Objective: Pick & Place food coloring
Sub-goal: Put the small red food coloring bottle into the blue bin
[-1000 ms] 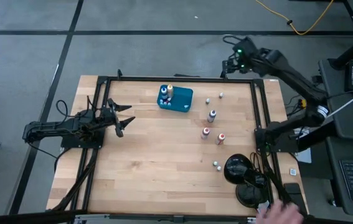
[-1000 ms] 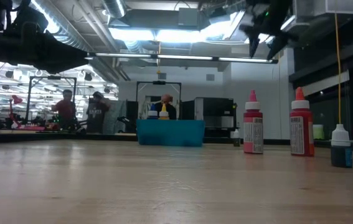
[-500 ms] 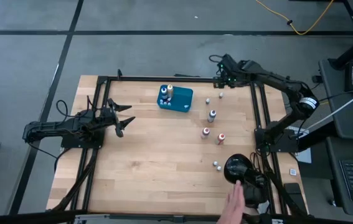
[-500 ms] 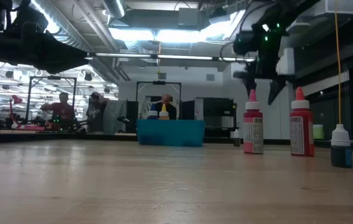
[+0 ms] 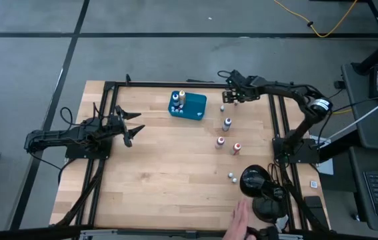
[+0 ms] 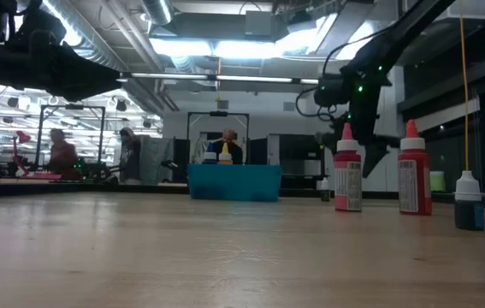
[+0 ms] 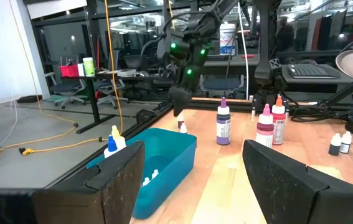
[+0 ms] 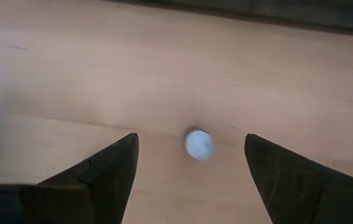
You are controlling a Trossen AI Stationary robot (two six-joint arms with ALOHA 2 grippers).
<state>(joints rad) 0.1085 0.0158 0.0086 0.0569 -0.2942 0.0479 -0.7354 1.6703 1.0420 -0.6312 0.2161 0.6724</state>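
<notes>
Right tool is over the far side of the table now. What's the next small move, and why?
Probably lower the right tool straight down. Its wrist view shows open fingers on either side of a white-capped vial standing on the wood below, nothing held. The blue tray sits beside it, and the left tool waits open at its own edge.

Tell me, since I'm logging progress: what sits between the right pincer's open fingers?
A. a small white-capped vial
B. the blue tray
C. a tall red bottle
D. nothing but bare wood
A: the right pincer hangs open over a small white-capped vial standing on the table.
</notes>
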